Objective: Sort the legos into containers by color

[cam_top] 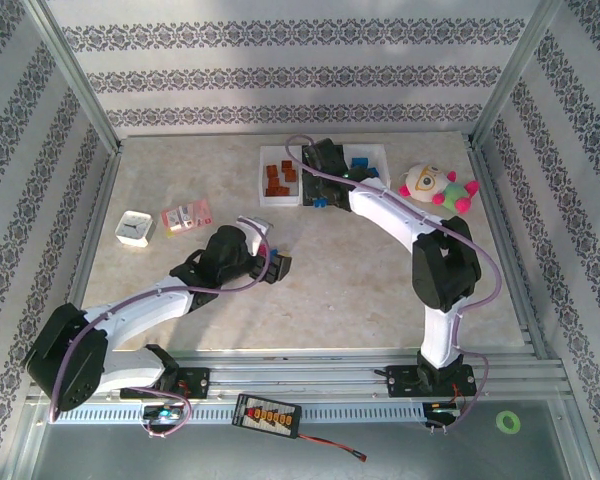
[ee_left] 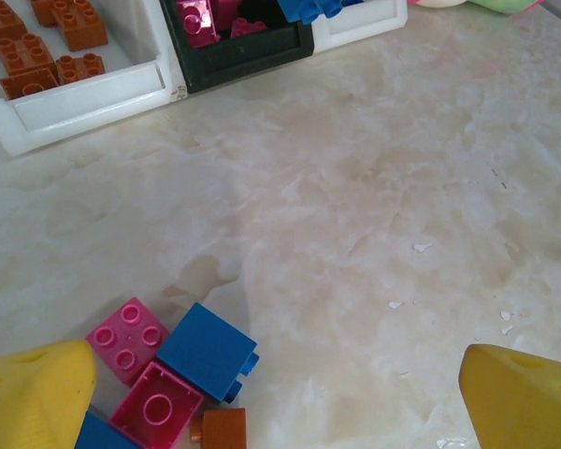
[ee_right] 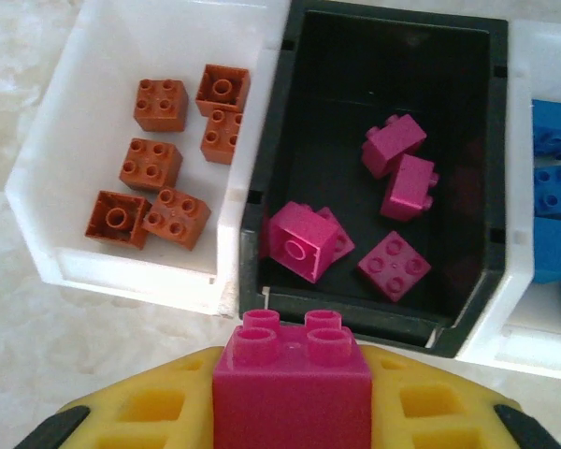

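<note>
Around the black bin (ee_right: 262, 187) on the worktop (ee_left: 355, 234), everything is laid out by colour. One white bin (ee_right: 122, 276) touches its left side and another white bin (ee_right: 505, 351) its right, so each colour has its own home.

Just on the near side of the black bin's front wall, the right fingers (ee_right: 150, 412) pinch one magenta brick (ee_right: 290, 383), studs up. I judge it is held there because that bin takes magenta.

Well to the near side of the black bin, the left fingers (ee_left: 37, 393) are spread wide over the unsorted pile (ee_left: 178, 374), probably lining up a pick.

Counted:
- **Left bin:** six brown-orange bricks (ee_right: 150, 164).
- **Black bin:** four magenta bricks (ee_right: 407, 187), perhaps a fifth half hidden.
- **Right bin:** at least three blue bricks (ee_right: 556, 187), cut off by the frame edge.
- **Pile:** five in sight, two blue, two pink and one brown-orange.
</note>
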Tool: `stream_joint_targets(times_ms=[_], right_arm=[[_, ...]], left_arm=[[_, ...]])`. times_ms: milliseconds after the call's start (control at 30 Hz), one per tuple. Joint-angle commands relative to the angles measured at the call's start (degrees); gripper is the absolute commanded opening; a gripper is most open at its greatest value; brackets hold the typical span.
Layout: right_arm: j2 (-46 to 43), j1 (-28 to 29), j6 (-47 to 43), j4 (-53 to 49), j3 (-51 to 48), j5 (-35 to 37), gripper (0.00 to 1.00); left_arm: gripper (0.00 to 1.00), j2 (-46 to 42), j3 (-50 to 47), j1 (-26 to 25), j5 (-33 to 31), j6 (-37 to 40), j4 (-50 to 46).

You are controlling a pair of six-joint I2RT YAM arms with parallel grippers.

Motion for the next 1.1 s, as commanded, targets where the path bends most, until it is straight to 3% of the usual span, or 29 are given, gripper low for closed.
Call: stream_joint_targets(times_ms=[0, 267, 500, 633, 733, 900, 1067], right_arm=[[-0.3, 0.6, -0.5, -0.2, -2.3, -1.1, 0.29], [-4.1, 1.4, 5.0, 2.8, -18.6, -5.8, 0.30], [-4.0, 2.5, 6.4, 3.4, -24.8, -6.3, 0.33], [-4.5, 2.6, 5.9, 3.4, -25.2, -5.6, 0.50], [-4.6, 2.5, 5.0, 3.0, -24.2, -5.4, 0.54], [-3.1, 2.4, 4.3, 2.1, -21.9, -5.7, 0.52], [-1.7, 2.4, 4.7, 1.7, -20.9, -6.3, 0.40]], left_arm=[[0.99, -0.7, 0.6, -0.6, -1.8, 1.4, 4.3], [0.99, -1.3, 1.2, -0.7, -3.1, 4.5, 2.2], [0.99, 0.0, 2.0, -0.7, -2.5, 4.6, 3.0], [0.99, 0.0, 1.9, -0.6, -2.2, 4.0, 3.0], [0.99, -0.3, 1.5, -0.6, -2.2, 3.7, 3.3], [0.99, -1.1, 1.0, -0.7, -2.5, 3.6, 3.2], [0.99, -2.0, 0.2, -0.6, -2.9, 3.6, 3.0]])
